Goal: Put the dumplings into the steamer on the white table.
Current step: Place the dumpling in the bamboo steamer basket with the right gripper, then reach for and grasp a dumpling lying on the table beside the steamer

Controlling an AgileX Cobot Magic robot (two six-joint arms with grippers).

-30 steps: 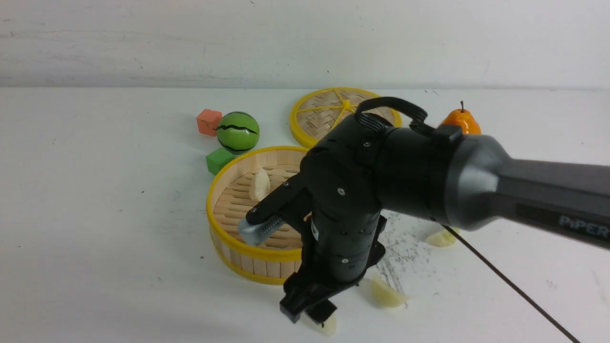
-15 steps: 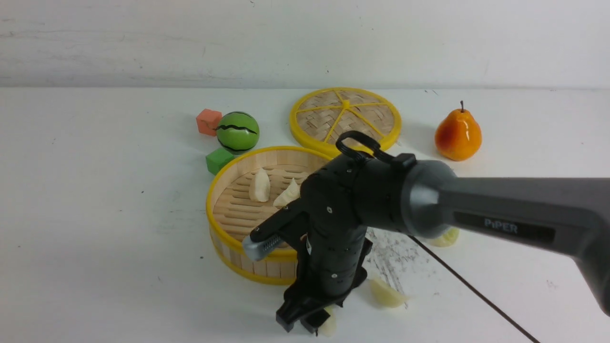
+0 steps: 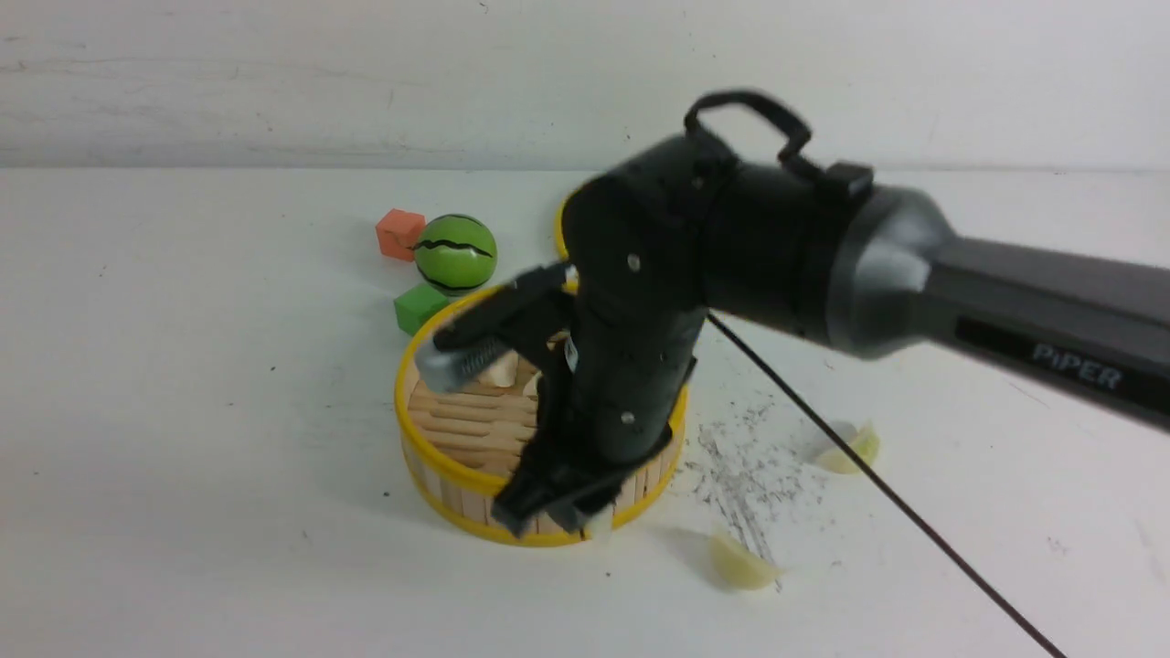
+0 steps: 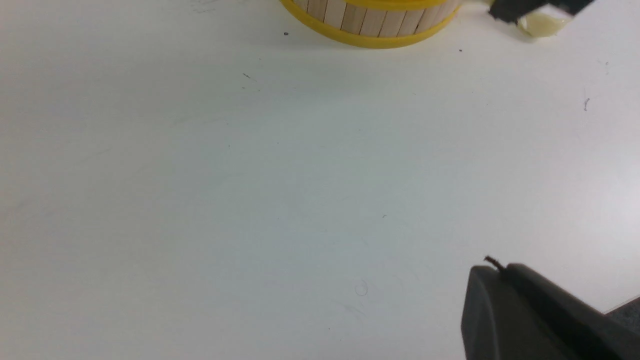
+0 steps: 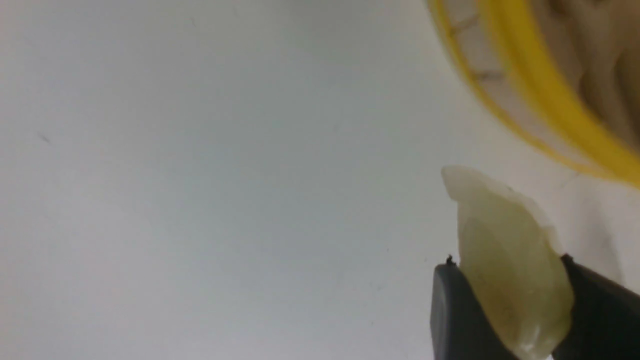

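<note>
My right gripper (image 5: 505,320) is clamped on a pale yellowish-green dumpling (image 5: 505,250). One dark finger presses each broad side, and the pleated tip pokes out beyond them. I grip across its thin width so the pads meet flat faces and it cannot roll free.

In the front view the gripper points down in front of the near wall of the steamer (image 3: 462,501), the round bamboo basket near the middle of the white table (image 3: 201,457). The held dumpling appears to be off the table, just outside the yellow rim and not yet over the slatted floor. I judge it must clear the rim before going in.

A cream dumpling (image 3: 503,370) lies inside, mostly hidden by the arm. On the table to the right wait a nearer dumpling (image 3: 742,562) and a farther dumpling (image 3: 850,448).

My left gripper (image 4: 505,300) is closed with nothing seen in it. It sits high and well apart from the basket, leaving the working arm room.
</note>
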